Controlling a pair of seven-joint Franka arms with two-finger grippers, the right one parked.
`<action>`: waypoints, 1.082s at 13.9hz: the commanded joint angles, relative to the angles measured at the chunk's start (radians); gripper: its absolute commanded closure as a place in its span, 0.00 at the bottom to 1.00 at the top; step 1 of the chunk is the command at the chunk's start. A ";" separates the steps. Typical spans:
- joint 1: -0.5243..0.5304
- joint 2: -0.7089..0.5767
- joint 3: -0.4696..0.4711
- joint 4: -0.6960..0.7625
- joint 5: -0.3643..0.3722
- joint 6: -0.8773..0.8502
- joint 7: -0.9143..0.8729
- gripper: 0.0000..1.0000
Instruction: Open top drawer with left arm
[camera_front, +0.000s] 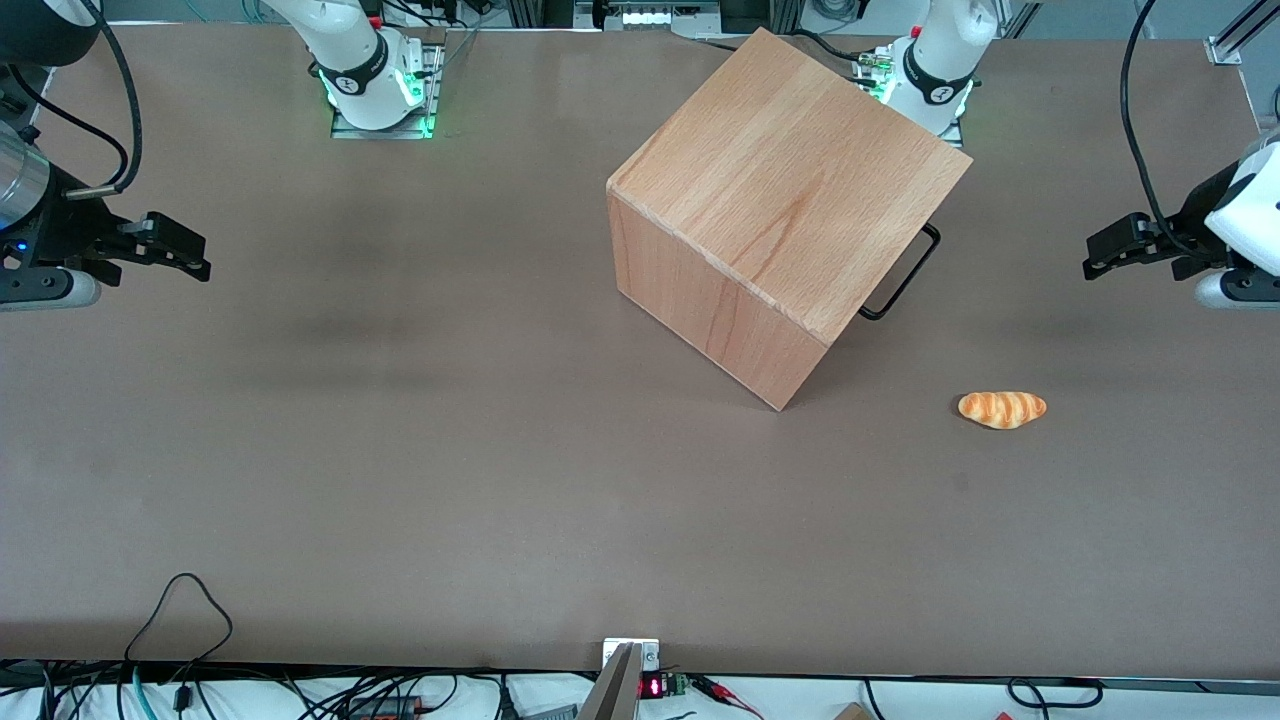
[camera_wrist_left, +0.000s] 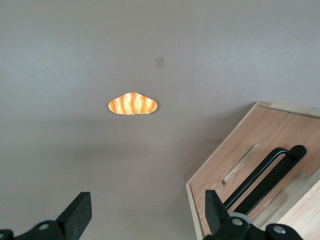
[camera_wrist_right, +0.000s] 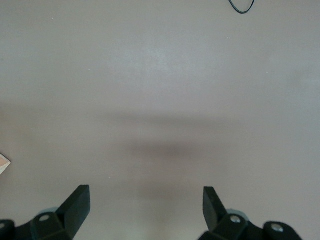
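The wooden cube cabinet (camera_front: 790, 200) stands turned at an angle in the middle of the table. From above, the front view shows only the black bar handle (camera_front: 905, 275) of the top drawer, sticking out toward the working arm's end. The drawer looks pushed in flush. In the left wrist view the cabinet's front (camera_wrist_left: 260, 135) shows with black handle bars (camera_wrist_left: 265, 172) one over the other. My left gripper (camera_front: 1100, 255) (camera_wrist_left: 147, 210) hovers in front of the cabinet, well apart from the handle. It is open, with only table between its fingers.
A small orange bread roll (camera_front: 1002, 408) (camera_wrist_left: 132, 104) lies on the brown table (camera_front: 400, 450), nearer the front camera than the gripper and beside the cabinet's near corner. Cables (camera_front: 180, 610) run along the table's near edge.
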 joint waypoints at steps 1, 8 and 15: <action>0.000 0.007 0.004 0.004 0.004 -0.014 0.018 0.00; -0.004 0.046 -0.004 -0.128 -0.141 0.060 0.070 0.00; -0.012 0.061 -0.055 -0.300 -0.226 0.192 0.322 0.00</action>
